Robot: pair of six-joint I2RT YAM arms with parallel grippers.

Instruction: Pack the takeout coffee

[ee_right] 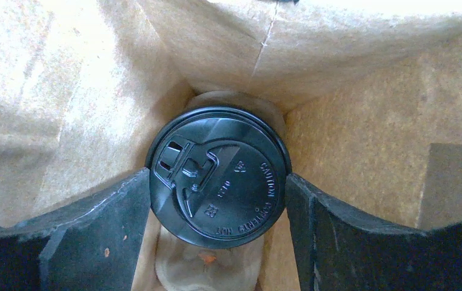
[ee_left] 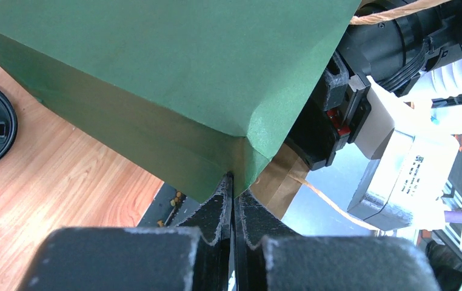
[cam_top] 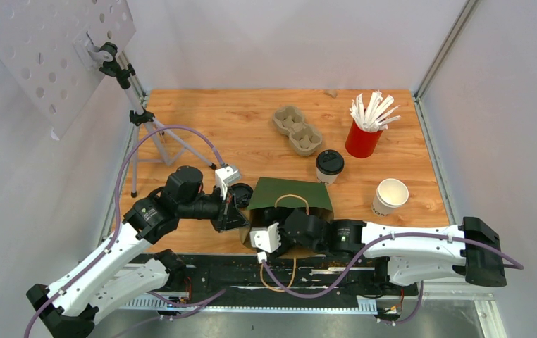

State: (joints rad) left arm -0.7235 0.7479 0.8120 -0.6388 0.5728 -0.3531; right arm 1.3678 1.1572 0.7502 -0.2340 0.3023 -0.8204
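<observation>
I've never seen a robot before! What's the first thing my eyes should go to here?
The big green paper bag, front and centre, grabs the eye. The left gripper pinches its corner, while the right gripper reaches inside, holding a black-lidded cup. Farther back on the right stands a bright red cup bristling with white stirrers.
</observation>
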